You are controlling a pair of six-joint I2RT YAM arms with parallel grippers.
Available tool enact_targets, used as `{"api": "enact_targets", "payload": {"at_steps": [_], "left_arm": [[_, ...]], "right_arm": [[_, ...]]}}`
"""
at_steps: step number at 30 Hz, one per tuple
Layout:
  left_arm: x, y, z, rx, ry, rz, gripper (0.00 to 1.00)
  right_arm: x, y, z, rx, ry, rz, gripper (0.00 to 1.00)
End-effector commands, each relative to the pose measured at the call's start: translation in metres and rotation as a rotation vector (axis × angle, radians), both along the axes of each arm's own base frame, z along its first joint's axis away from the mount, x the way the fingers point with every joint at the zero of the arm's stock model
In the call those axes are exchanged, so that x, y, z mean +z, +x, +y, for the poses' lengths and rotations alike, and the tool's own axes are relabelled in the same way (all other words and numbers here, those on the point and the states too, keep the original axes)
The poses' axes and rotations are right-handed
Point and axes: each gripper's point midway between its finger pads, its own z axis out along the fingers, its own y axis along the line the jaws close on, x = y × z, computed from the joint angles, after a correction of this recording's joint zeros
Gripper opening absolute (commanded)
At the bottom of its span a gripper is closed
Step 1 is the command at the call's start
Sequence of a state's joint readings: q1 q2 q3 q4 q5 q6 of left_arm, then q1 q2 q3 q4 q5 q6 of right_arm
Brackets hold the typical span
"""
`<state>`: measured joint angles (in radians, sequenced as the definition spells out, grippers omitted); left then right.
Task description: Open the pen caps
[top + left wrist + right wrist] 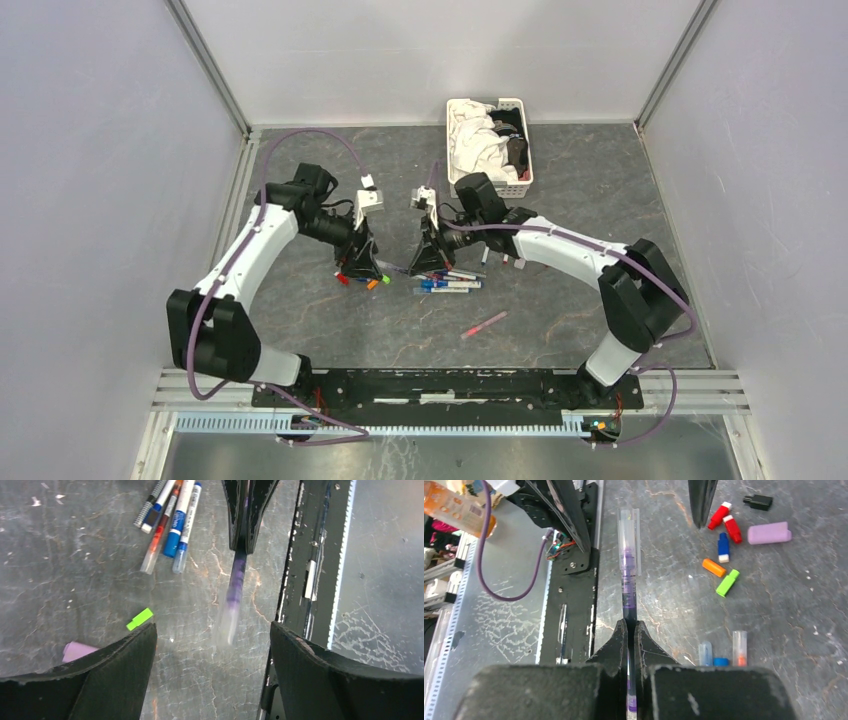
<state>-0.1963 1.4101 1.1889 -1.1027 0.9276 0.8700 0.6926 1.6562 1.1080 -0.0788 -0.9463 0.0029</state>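
My right gripper (630,625) is shut on a purple pen (628,575) and holds it level above the table; it also shows in the top view (431,264). The pen's clear capped end (629,525) points at my left gripper (212,628), which is open. The blurred pen tip (229,622) reaches the gap between the left fingers (135,650) and touches neither. Loose pen caps lie below the left gripper (359,268): two red (719,515), blue (723,546), orange (714,567), green (727,582), lilac (769,532) and black (757,500). Several more pens (450,282) lie in a pile by the right gripper.
A single pink-red pen (484,324) lies alone nearer the arm bases. A white slatted basket (452,140) of cloths stands at the back. The black base rail (440,385) runs along the near edge. Grey walls close in both sides.
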Motion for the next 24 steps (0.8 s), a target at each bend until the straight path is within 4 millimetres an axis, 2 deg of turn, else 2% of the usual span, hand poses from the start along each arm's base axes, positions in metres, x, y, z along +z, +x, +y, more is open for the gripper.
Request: {"api": "enact_targets", "payload": {"at_steps": [1, 5, 12, 13, 16, 18, 20, 24], "left_arm": [[0.005, -0.013, -0.014, -0.095, -0.049, 0.005, 0.84], [0.005, -0.019, -0.017, -0.124, -0.057, 0.028, 0.69], [0.003, -0.024, -0.019, -0.163, -0.067, 0.061, 0.35], [0.003, -0.026, -0.020, -0.170, -0.069, 0.071, 0.30], [0.006, -0.027, -0.022, -0.183, -0.078, 0.087, 0.03], [0.008, -0.027, -0.022, -0.189, -0.080, 0.087, 0.02], [0.010, -0.028, -0.022, -0.193, -0.082, 0.081, 0.02], [0.011, -0.029, -0.021, -0.194, -0.079, 0.069, 0.02]], "right_arm": [[0.015, -0.008, 0.010, 0.089, 0.040, 0.000, 0.00], [0.016, -0.007, 0.014, 0.093, 0.040, 0.002, 0.00], [0.020, -0.008, 0.021, 0.103, 0.051, 0.014, 0.00], [0.020, -0.007, 0.023, 0.104, 0.056, 0.007, 0.03], [0.017, -0.012, 0.025, 0.096, 0.063, 0.070, 0.21], [0.014, -0.016, 0.028, 0.100, 0.080, 0.091, 0.30], [0.007, -0.019, 0.029, 0.100, 0.073, 0.116, 0.34], [-0.003, -0.020, 0.035, 0.094, 0.056, 0.142, 0.36]]}}
